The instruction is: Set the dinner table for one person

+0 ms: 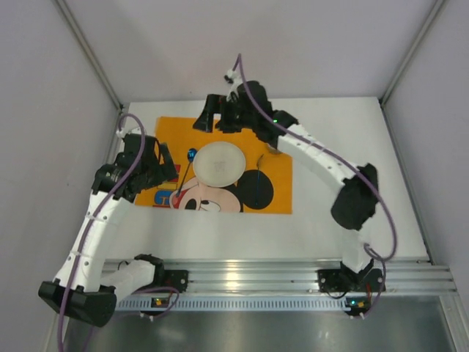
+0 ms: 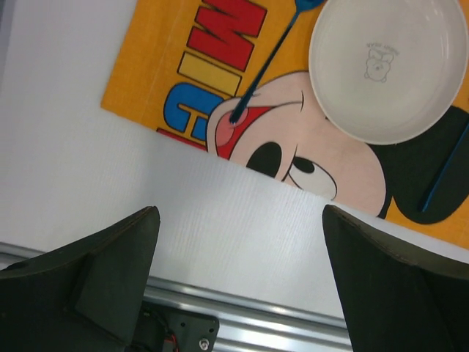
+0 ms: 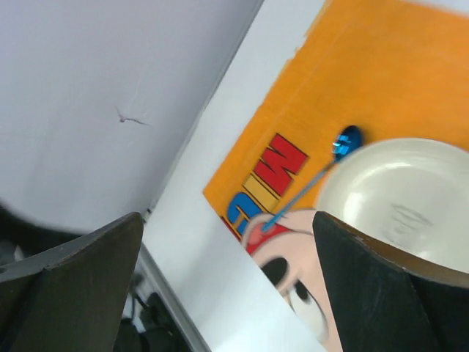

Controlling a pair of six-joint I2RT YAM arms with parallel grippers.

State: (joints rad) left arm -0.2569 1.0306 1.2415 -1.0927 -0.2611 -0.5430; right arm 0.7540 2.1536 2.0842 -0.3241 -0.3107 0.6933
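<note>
The dinner table [image 1: 352, 147] is a large white tabletop. An orange cartoon-mouse placemat [image 1: 168, 128] lies on it, with a white plate [image 1: 218, 163] in the middle. A blue spoon [image 1: 187, 167] lies left of the plate and a second blue utensil [image 1: 258, 180] lies to its right. My left gripper [image 1: 163, 163] is open and empty over the placemat's left edge. My right gripper [image 1: 218, 117] is open and empty above the placemat's far edge. The left wrist view shows the plate [image 2: 388, 66], the spoon [image 2: 267, 62] and the open gripper [image 2: 239, 220]. The right wrist view shows the plate [image 3: 399, 202], the spoon [image 3: 315, 180] and the open gripper [image 3: 227, 220].
Grey walls close in the table on the left, back and right. A metal rail [image 1: 278, 279] with the arm bases runs along the near edge. The right arm's elbow [image 1: 355, 194] hangs over the table right of the placemat.
</note>
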